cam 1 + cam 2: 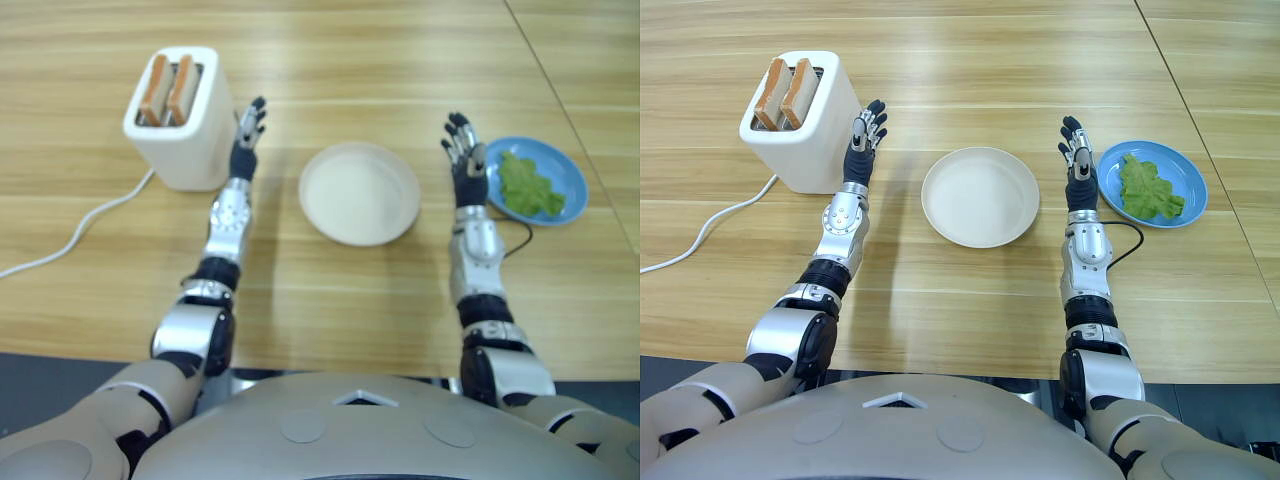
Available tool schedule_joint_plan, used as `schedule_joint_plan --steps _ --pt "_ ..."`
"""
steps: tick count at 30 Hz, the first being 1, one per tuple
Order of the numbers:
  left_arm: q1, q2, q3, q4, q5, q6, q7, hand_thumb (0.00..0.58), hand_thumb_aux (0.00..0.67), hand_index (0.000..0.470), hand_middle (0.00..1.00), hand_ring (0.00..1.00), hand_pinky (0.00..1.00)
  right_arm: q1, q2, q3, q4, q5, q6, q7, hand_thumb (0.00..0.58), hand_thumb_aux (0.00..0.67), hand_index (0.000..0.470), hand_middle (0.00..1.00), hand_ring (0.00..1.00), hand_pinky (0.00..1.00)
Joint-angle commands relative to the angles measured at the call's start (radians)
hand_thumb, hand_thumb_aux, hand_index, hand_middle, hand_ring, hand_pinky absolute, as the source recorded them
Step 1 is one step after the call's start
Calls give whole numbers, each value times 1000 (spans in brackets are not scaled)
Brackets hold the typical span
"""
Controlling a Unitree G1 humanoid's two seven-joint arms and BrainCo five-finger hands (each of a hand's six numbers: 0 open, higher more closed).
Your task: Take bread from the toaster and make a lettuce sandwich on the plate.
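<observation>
While upright in toaster (810,150), bread (773,90) lengthwise front-to-back.

No legible text, label, number or sign on toaster (180,120), plate (360,195), blue dish (573,172) or table (400,60).

upper left: toaster (180,115) is standing just beside the left hand (247,135), blocking its outer side | centre: plate (360,193) is sitting between both hands, bare table (350,60) showing either side | right: blue dish (540,180) is lying just beside the right hand (465,165) | left edge: cord (70,235) is trailing
</observation>
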Motion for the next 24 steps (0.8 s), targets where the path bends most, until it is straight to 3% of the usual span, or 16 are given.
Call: schedule_joint_plan --steps 1,12,15,20,24 --pt "-6 10 -1 28 22 27 18 0 0 0 0 0 0 2 4 7 19 5 6 17 0 0 0 0 0 0" --pt "1 9 -19 9 47 36 16 0 0 0 0 0 0 -1 2 9 39 -14 3 12 0 0 0 0 0 0" --pt "68 6 -54 -259 63 48 -6 0 0 0 0 0 0 -4 0 8 50 -22 1 8 0 0 0 0 0 0" --pt "153 104 -23 -923 82 249 -49 0 0 0 0 0 0 0 -1 3 57 -23 -2 2 0 0 0 0 0 0" --pt "137 306 76 -987 390 456 46 0 0 0 0 0 0 -5 2 5 67 -26 -4 -1 0 0 0 0 0 0"
